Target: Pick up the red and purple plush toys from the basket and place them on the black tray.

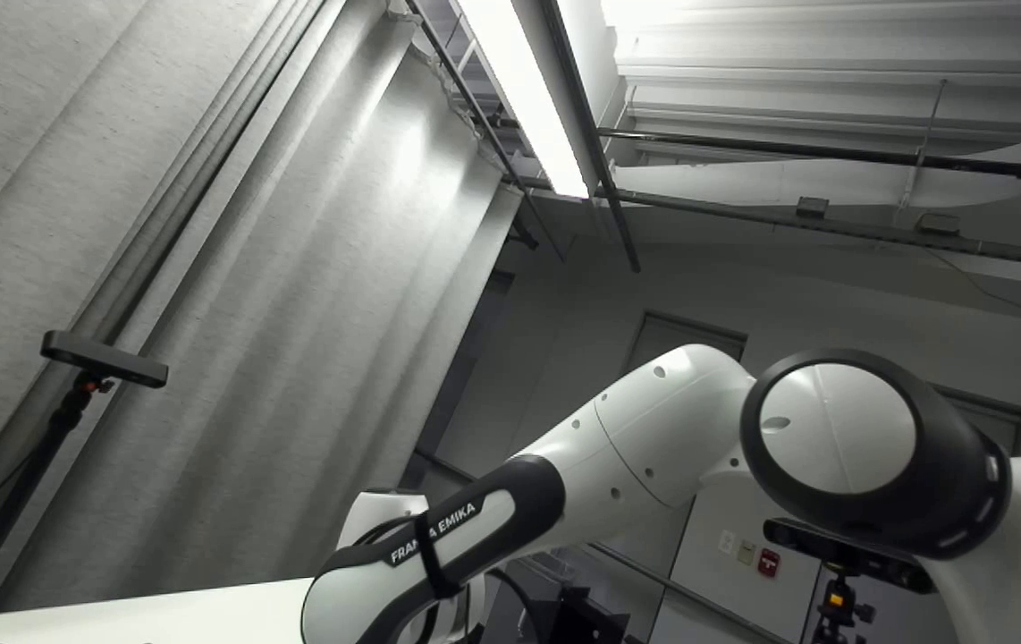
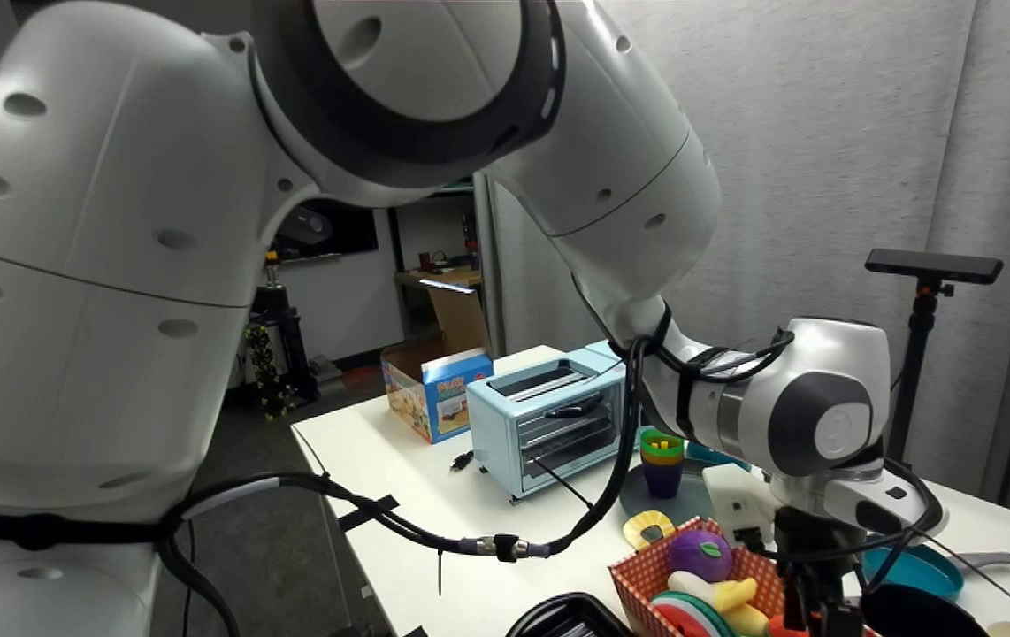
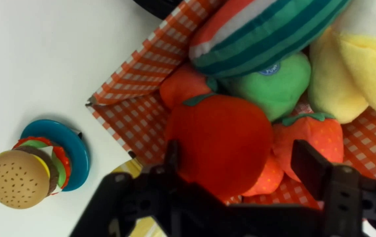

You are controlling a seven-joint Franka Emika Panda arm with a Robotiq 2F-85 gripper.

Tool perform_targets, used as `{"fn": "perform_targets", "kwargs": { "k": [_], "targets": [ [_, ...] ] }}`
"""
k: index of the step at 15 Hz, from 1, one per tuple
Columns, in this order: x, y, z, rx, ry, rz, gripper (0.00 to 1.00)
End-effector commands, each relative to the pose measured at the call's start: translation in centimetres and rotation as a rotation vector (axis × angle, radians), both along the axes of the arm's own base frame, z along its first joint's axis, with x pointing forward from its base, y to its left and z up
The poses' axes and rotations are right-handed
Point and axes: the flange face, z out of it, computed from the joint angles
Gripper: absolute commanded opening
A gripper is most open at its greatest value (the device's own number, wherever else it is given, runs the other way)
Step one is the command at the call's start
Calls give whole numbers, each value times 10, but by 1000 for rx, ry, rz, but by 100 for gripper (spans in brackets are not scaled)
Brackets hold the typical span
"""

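The claw stands wide over the red toy, which sits off-centre in the basket; contact is unclear. Grasping seems in hand; next, probably, centring and closing. The purple toy also lies inside. Just beside is the black tray, on a white table; a gray curtain hangs beyond.

In my wrist view a plush tomato shows between my jaws, a watermelon slice ahead, both in the basket. Ahead outside it lies the tray; left of my jaws, a toy hamburger sits on a plate.
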Motion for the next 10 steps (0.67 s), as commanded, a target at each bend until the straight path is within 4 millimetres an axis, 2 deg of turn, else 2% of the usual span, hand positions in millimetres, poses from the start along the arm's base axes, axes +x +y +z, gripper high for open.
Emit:
{"fn": "perform_targets", "kwargs": {
  "k": [1, 4, 7, 9, 10],
  "targets": [
    [11, -7, -5, -17, -18, -24, 55],
    [12, -9, 0, -25, -21, -15, 32],
    [8, 1, 17, -40, -35, 28, 13],
    [3, 13, 36, -71, -50, 83, 3],
    [1, 18, 48, -86, -63, 111, 6]
  ]
}}
